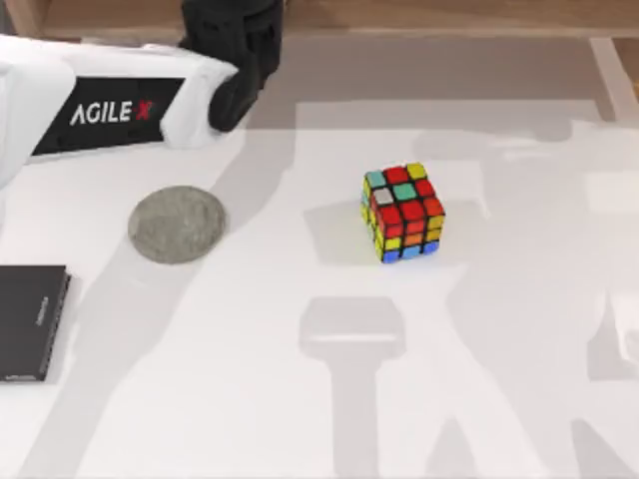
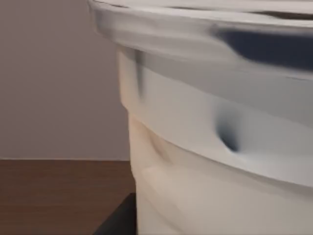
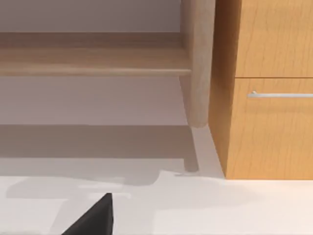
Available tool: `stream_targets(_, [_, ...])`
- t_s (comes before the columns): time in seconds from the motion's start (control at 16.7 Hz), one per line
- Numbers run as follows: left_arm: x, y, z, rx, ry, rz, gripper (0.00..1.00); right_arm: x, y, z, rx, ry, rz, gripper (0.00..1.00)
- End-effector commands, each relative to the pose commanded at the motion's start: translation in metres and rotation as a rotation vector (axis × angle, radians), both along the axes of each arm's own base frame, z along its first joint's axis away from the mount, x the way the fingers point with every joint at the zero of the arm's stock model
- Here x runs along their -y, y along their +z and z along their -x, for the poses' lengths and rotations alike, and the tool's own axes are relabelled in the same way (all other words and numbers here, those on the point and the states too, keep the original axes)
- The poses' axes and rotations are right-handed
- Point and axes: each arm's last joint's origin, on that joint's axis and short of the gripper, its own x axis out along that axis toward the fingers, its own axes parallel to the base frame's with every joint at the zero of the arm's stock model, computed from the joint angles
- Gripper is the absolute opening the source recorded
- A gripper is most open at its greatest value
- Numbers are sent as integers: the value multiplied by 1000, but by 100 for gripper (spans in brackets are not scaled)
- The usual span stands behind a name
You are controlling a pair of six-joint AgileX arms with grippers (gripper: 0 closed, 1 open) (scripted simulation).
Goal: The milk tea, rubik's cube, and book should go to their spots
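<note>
White counter (image 1: pixel 300 399), wooden cabinet (image 3: pixel 274 88) behind it. Left end effector (image 1: pixel 240 60) sat at top left, far edge; its wrist view had the milk tea (image 2: pixel 215 161) pressed right up close, grip state can't tell. Rubik's cube (image 1: pixel 401 212) sat mid-counter, right of the grey coaster (image 1: pixel 177 225). Black slab (image 1: pixel 32 321) at left edge.

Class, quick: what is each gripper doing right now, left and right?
Left gripper: at the table's far left edge, close against the milk tea; fingers cannot be told.
Right gripper: cannot be told.
</note>
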Motion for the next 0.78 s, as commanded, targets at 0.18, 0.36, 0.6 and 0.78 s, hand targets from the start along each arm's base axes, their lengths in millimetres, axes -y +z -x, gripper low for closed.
stream_targets(0.18, [-4, -9, 28, -39, 1, -20, 0, 0, 0, 0, 0, 0, 0, 100])
stream_targets(0.36, [-6, -4, 54, -32, -1, -16, 0, 0, 0, 0, 0, 0, 0, 100])
stream_targets(0.6, [-4, 1, 62, -14, -2, -5, 0, 0, 0, 0, 0, 0, 0, 100])
stream_targets(0.78, [-4, 0, 64, -13, 2, -3, 0, 0, 0, 0, 0, 0, 0, 100])
